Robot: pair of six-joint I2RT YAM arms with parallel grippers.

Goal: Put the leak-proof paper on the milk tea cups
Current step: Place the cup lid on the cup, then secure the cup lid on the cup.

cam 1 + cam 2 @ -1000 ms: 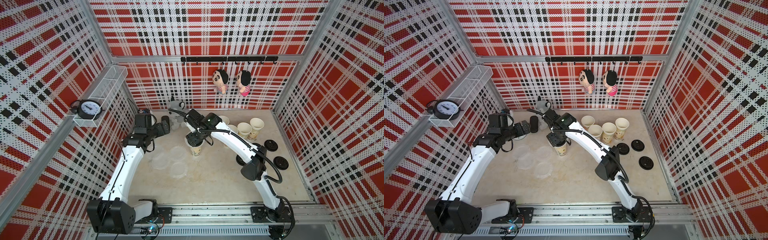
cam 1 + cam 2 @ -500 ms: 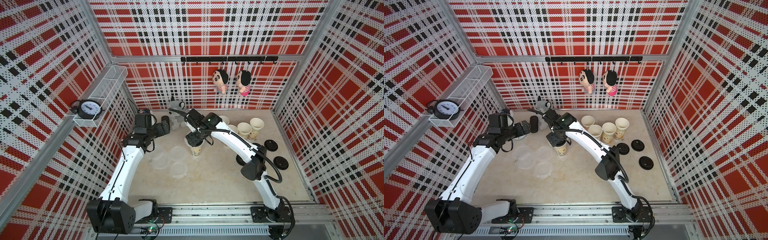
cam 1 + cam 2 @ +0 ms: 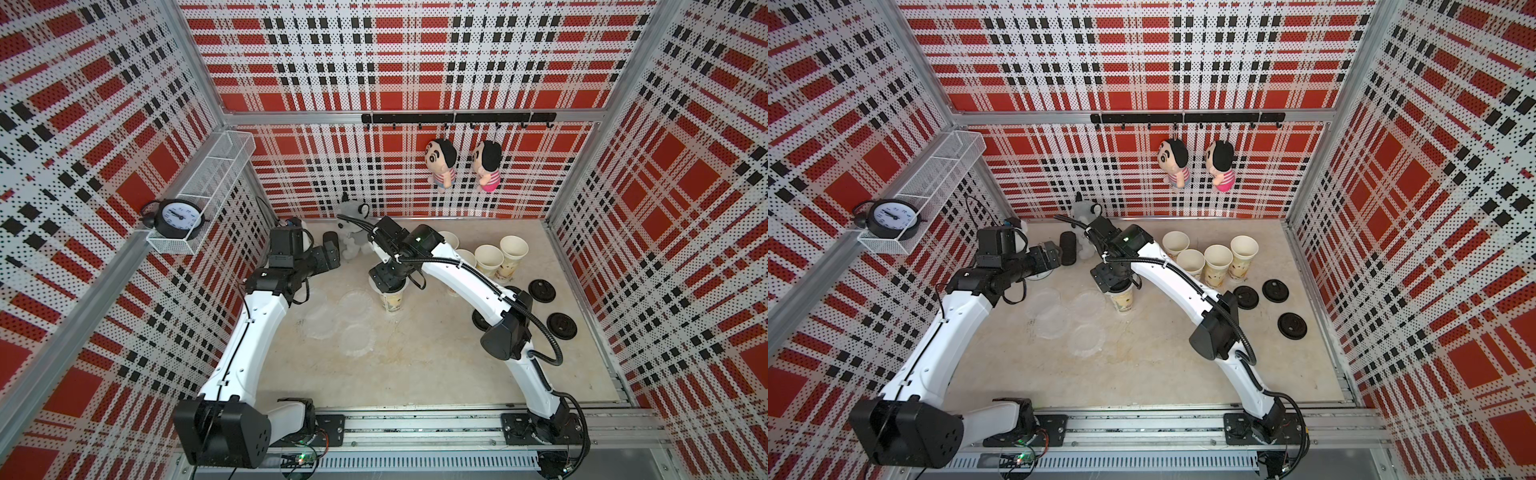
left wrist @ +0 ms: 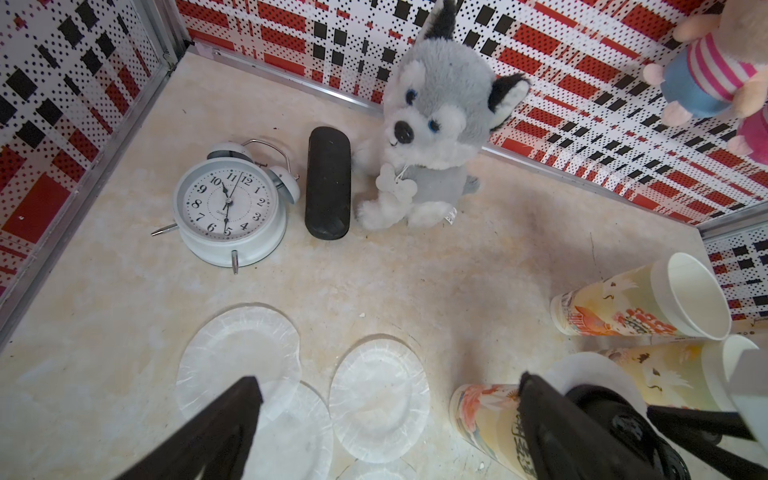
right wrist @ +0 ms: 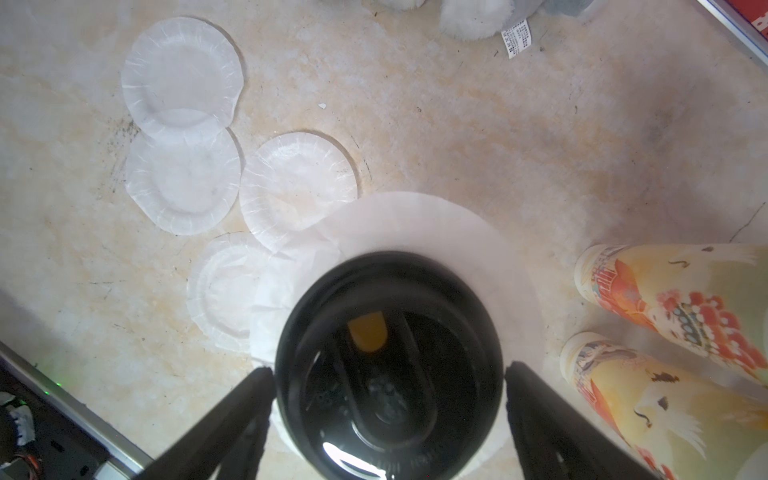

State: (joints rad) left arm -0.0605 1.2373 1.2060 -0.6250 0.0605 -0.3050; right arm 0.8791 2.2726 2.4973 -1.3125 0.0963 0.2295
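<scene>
Top views, pair: mounted high over the near rail, angled down toward the far wall; near-identical, whole booth. Left wrist view: low, close, facing the far-left corner. Right wrist view: straight down, very close on a black lid. Both wrist views share the leak-proof paper sheets.

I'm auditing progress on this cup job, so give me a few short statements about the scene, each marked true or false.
1. Four sheets of leak-proof paper lie loose on the table. True.
2. The left gripper grips a sheet. False: it is open and empty.
3. The centre cup is uncovered. False: a fifth sheet and a black lid sit on it.
4. Four milk tea cups at the back stand open-mouthed, without paper. True.
</scene>
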